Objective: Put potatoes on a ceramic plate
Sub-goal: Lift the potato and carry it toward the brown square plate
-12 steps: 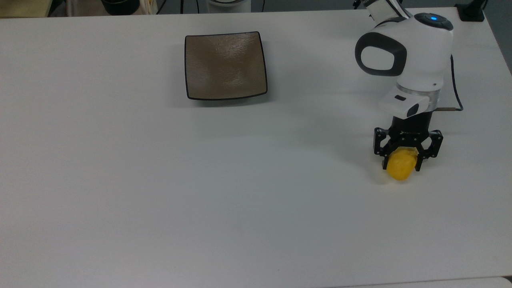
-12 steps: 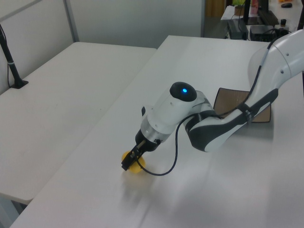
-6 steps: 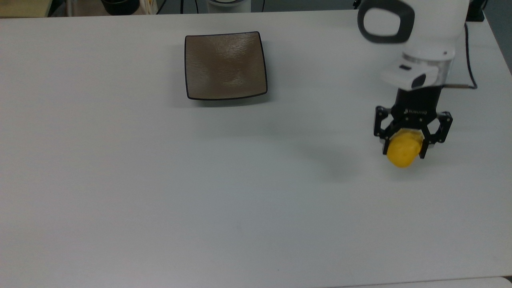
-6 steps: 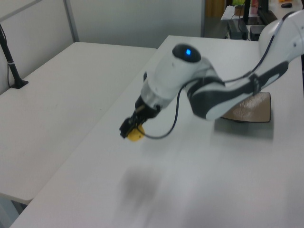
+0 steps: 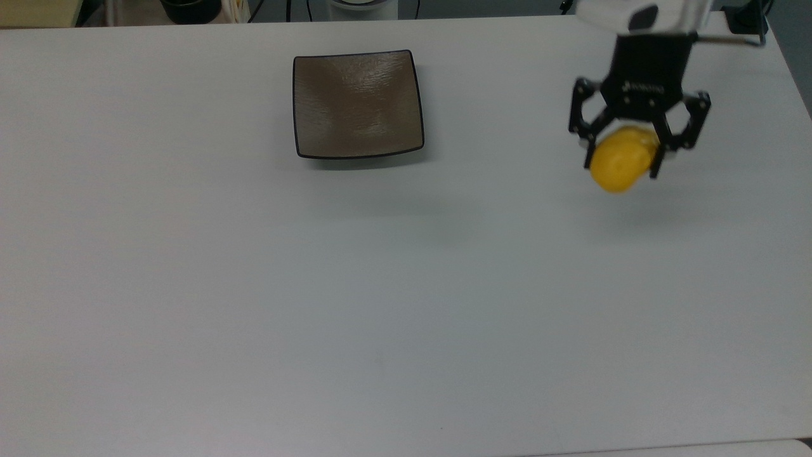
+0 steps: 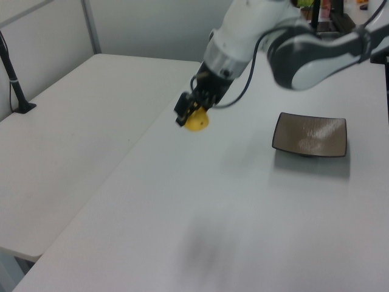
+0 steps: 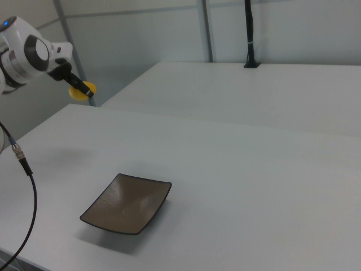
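Nearest in the top view, a broad bare stretch of white desk (image 5: 254,317), unmarked but for soft shadows. Farther back toward the top view's right, the black tool (image 5: 622,162), hanging fingers-down from the white arm and clamped on the potatoes (image 5: 618,165), one bright yellow lump pinched between the two fingers, its lower half bulging out below the fingertips. Held clear of the desk, with a faint shadow lying on the surface just beneath and apart from it. Same grip in the left view: tool (image 6: 189,117) tilted down toward the left view's left, potatoes (image 6: 197,121) at its tip, above the desk's edge region. In the right view, tool (image 7: 84,90) and yellow potatoes (image 7: 79,93) high at the right view's left, beyond the desk's far side edge. Farther still in the top view, near the back edge and well apart from the tool toward the top view's left, the ceramic plate (image 5: 304,95): square, glossy brown-grey, dark-rimmed, flat on the desk, holding nothing. Same bare plate at (image 6: 285,125) and (image 7: 107,212).
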Tool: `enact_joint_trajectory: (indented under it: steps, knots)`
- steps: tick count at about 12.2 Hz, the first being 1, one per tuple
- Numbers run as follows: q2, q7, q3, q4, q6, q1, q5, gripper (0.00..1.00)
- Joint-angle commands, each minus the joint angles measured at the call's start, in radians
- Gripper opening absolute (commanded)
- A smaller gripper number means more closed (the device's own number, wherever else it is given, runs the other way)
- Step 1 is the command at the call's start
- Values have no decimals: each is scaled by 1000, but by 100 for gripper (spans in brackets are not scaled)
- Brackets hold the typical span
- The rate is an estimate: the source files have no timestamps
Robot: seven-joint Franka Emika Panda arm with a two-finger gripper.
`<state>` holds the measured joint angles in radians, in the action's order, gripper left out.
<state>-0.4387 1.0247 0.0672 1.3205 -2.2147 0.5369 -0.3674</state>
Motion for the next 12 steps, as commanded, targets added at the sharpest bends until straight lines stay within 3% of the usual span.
enact_joint_trajectory:
  steps: [1, 8, 12]
  knots:
    - [196, -86, -4, 150, 111, -47, 126, 19]
    - [455, -565, -4, 350, 280, -238, 407, 20]
    - [509, -930, -3, 382, 444, -359, 472, 21]
